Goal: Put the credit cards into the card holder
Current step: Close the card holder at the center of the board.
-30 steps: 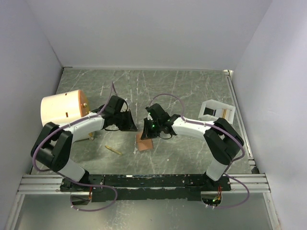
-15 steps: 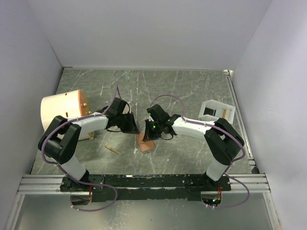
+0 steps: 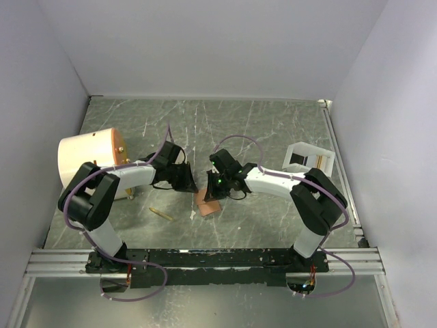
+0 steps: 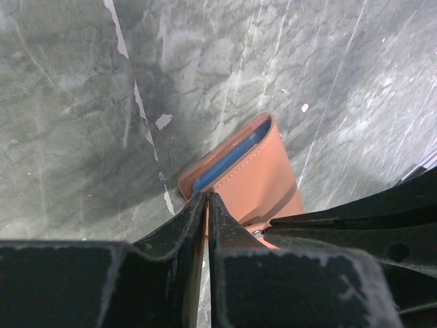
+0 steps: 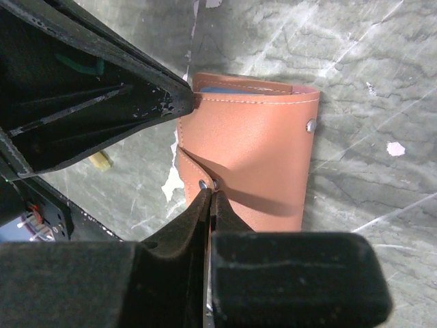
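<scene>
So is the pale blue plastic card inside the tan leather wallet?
In: the card sits within the wallet, only its edge showing.

1 card holder (image 4: pixel 263 179), 1 credit card (image 4: pixel 229 158), 1 cream cyl. (image 3: pixel 85 160), 1 white tray (image 3: pixel 326 162), 1 gold stick (image 3: pixel 162 214).

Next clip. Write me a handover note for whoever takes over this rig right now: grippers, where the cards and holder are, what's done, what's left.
Left gripper: fingers closed on the edge of the card holder, by its open mouth.
Right gripper: shut, tips at the snap tab; I can't tell if it pinches the tab.
Card holder: flat on the table, centre, between both arms.
Done: a blue card sits in the pocket.
Left: no other card shows outside the holder. Check for more, then probably release and close the snap.
</scene>
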